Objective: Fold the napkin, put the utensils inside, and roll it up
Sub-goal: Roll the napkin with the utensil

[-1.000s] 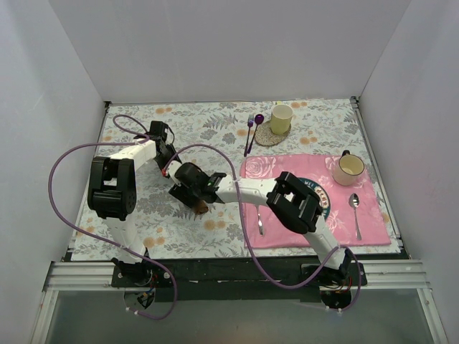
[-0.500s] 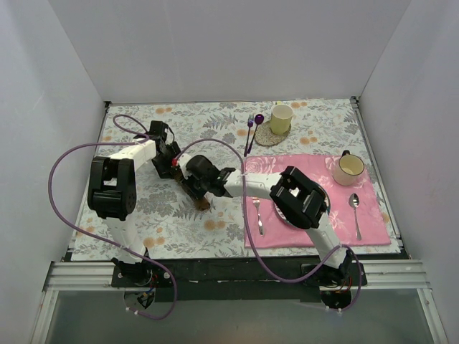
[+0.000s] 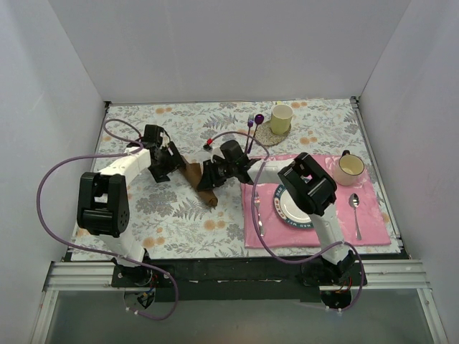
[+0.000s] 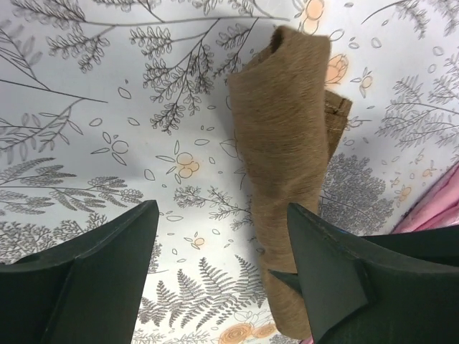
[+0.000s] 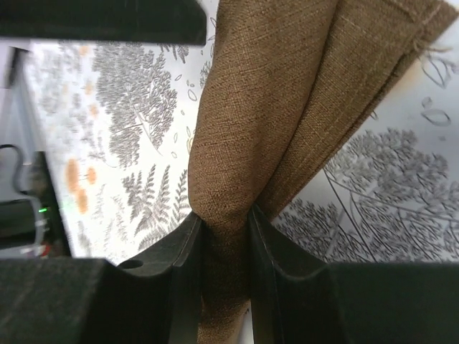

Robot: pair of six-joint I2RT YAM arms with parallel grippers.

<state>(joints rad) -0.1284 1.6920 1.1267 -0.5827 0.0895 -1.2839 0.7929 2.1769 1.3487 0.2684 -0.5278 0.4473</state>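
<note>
**Brown napkin (image 3: 195, 175) pinched on one side**

Creased and bunched into a strip, the napkin lies on the floral tablecloth (image 3: 172, 222) near the middle of the top view, just left of the pink placemat (image 3: 373, 218). The right gripper (image 5: 224, 222) is clamped on a fold of it, with cloth squeezed between both fingers (image 5: 179, 279). The left gripper (image 4: 222, 215) stands wide, its fingers spread above the tablecloth. In the left wrist view the napkin runs along the finger at the lower right of the frame; whether they touch I cannot tell. A silver fork (image 3: 257, 213) and spoon (image 3: 355, 208) lie on the placemat, on either side of a plate (image 3: 277, 210).
</note>
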